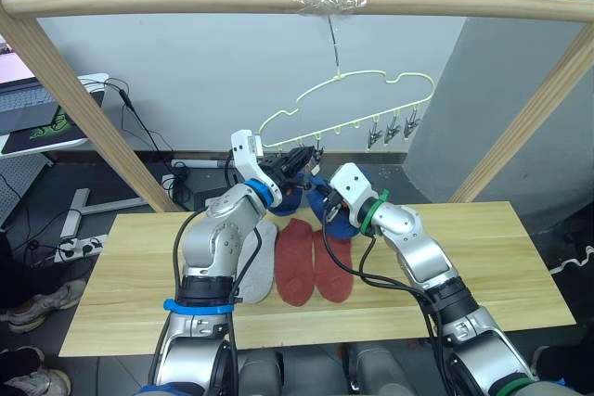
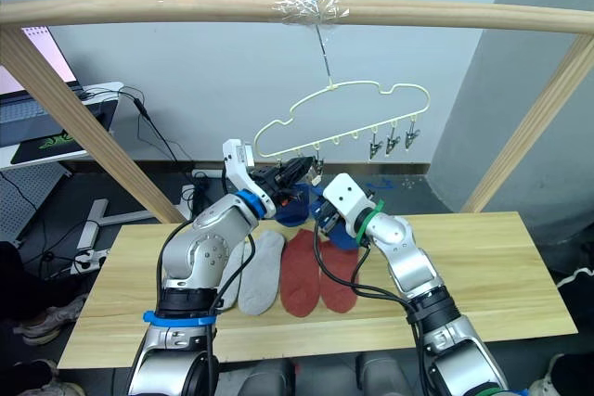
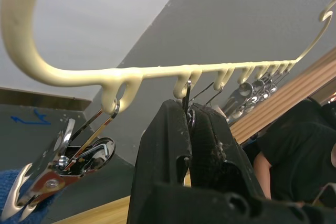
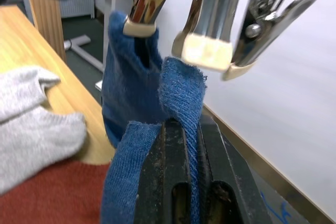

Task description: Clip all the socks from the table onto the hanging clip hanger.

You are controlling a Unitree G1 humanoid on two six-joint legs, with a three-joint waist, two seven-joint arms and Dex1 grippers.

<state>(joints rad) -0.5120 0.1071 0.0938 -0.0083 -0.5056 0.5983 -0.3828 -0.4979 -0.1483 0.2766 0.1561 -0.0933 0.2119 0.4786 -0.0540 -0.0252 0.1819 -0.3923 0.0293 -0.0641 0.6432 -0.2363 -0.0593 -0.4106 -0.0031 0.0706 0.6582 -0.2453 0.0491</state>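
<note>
Table (image 1: 483, 257) — right pincer (image 4: 185, 129) grips blue sock (image 4: 178, 98).

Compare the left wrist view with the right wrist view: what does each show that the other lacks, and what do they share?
Left wrist view alone: the pale yellow clip hanger with its row of loops, and the left gripper, jaws squeezing a clip's handles.

Right wrist view alone: the right gripper, jaws shut on a blue sock; a second blue sock hanging from a clip; grey socks; a red sock; the table.

Both share: the metal clips and a bit of blue sock.
</note>
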